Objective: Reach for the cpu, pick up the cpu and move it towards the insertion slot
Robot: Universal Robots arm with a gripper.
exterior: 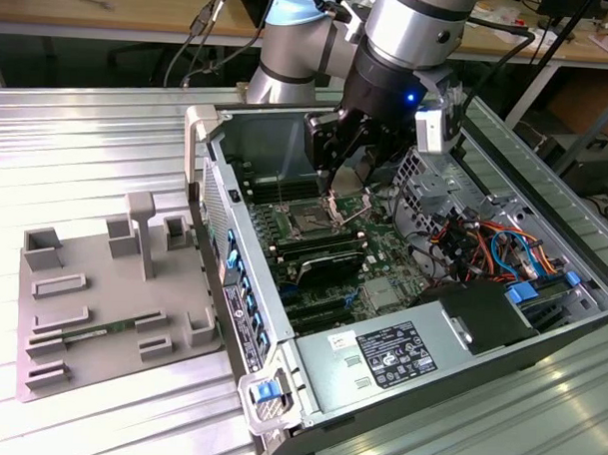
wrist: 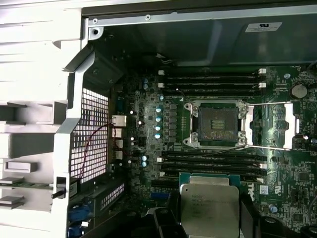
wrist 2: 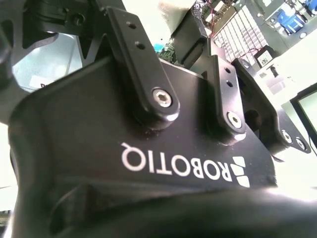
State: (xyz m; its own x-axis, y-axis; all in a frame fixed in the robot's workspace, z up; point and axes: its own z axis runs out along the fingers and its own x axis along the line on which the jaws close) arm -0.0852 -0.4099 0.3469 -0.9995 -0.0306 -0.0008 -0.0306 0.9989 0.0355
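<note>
tool (wrist: 210,225) pinching the cpu (wrist: 209,209), hovering near the insertion slot (wrist: 218,125) | risk: cpu hanging tilted, corner catching the socket frame | hinged plate (wrist: 275,126) lying open beside it

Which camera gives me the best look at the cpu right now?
The first wrist view: the cpu faces the camera, its pale metal top plain between the end effector's dark fingers, short of the slot. In the exterior view the end effector hangs over the slot.
</note>
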